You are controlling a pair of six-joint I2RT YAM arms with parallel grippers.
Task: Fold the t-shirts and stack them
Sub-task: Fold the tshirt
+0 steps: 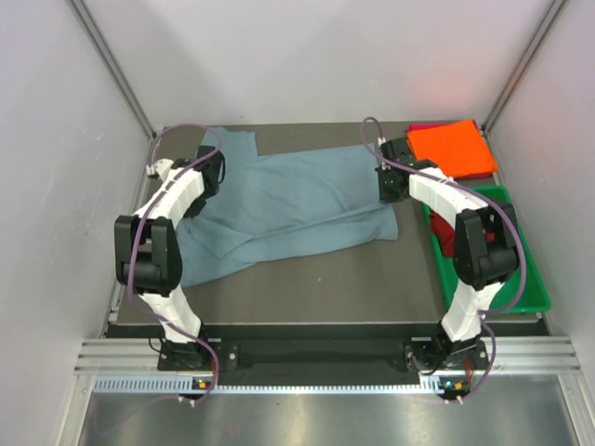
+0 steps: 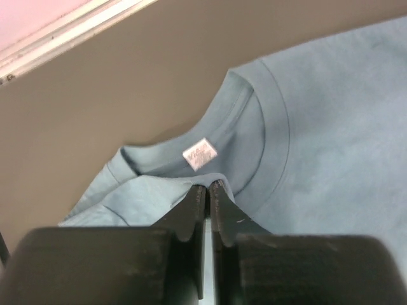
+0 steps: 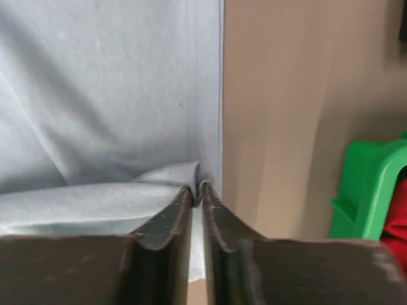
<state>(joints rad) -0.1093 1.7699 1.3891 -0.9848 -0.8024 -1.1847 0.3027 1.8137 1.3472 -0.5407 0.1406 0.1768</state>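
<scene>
The dark matte counter [image 1: 307, 288] is carrying the work, and the dusty blue-grey t-shirt [image 1: 288, 200] is lying across its middle, spread out flat but creased, with one side already doubled over, which looks like a fold in progress. Its cotton is showing as thin, soft and limp, sagging into gentle ripples. To the right, the green plastic tray [image 1: 525, 279] is sitting with hard, glossy walls and is holding a rumpled dark red shirt [image 3: 395, 216]; it is probably serving as the supply of unfolded garments. At the far right corner the bright orange t-shirt [image 1: 453, 144] is resting as a neat square on top of the magenta-pink t-shirt [image 1: 423, 126], which is peeking out at its far edge, so that corner seems to be acting as the stack. The left arm [image 1: 167, 214] is reaching to the shirt's neck end, its jaws pressing together on a small bunch of cloth beside the ribbed collar [image 2: 276, 114]. The right arm [image 1: 456, 214] is working at the opposite hem, its jaws standing very narrow with a ridge of fabric nipped between the tips. Holding both ends likely keeps the floppy cloth taut. A tiny white size label [image 2: 200, 154] is showing inside the neck.
</scene>
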